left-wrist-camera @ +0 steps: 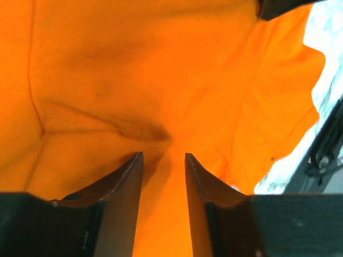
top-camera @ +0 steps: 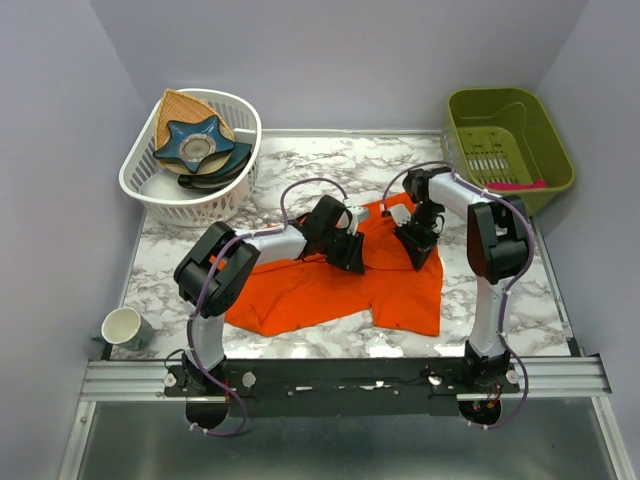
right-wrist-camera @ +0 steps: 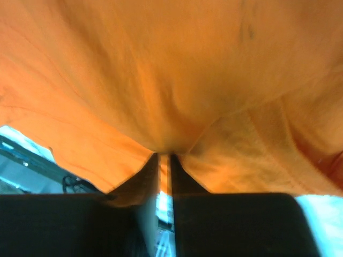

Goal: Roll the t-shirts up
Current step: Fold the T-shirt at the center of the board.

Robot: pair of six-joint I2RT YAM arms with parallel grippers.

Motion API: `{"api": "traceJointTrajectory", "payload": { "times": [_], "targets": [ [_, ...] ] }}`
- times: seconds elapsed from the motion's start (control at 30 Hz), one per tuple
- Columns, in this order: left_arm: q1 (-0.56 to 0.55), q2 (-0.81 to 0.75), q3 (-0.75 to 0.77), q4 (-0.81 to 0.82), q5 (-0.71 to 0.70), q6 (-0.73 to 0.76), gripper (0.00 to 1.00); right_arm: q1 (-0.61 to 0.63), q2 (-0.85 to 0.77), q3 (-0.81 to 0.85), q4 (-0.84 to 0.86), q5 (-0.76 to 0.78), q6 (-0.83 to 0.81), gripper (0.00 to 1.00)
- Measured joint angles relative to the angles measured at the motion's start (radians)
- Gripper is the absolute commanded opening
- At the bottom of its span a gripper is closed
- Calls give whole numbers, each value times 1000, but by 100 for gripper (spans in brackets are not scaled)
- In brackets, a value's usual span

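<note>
Bright orange short-sleeved soft-fabric t-shirt [top-camera: 320, 290] spread mid-way across the white marbled table [top-camera: 300, 170], between the 2 arms. Over its middle, left gripper [left-wrist-camera: 163, 154] with fingers parted. At far right, right gripper [right-wrist-camera: 164, 155] opening just over the cloth.

A white marble-patterned table [top-camera: 160, 262] stands enclosed by plain pale lavender walls [top-camera: 330, 60] in even light
</note>
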Motion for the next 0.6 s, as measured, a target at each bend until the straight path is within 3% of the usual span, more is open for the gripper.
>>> {"api": "traceJointTrajectory", "payload": {
  "times": [0.07,0.3,0.43,0.6],
  "targets": [
    [1,-23,3,-38,-7,19,52,0,0,1,-21,15,-8,34],
    [105,-189,-2,-161,4,87,48,-12,-2,122,-118,53,-58,35],
    [169,-259,-5,-153,-2,103,44,-16,-6,197,-118,56,-78,34],
    [160,-214,-24,-81,13,36,44,-19,18,251,-108,29,-73,32]
  ]
}}
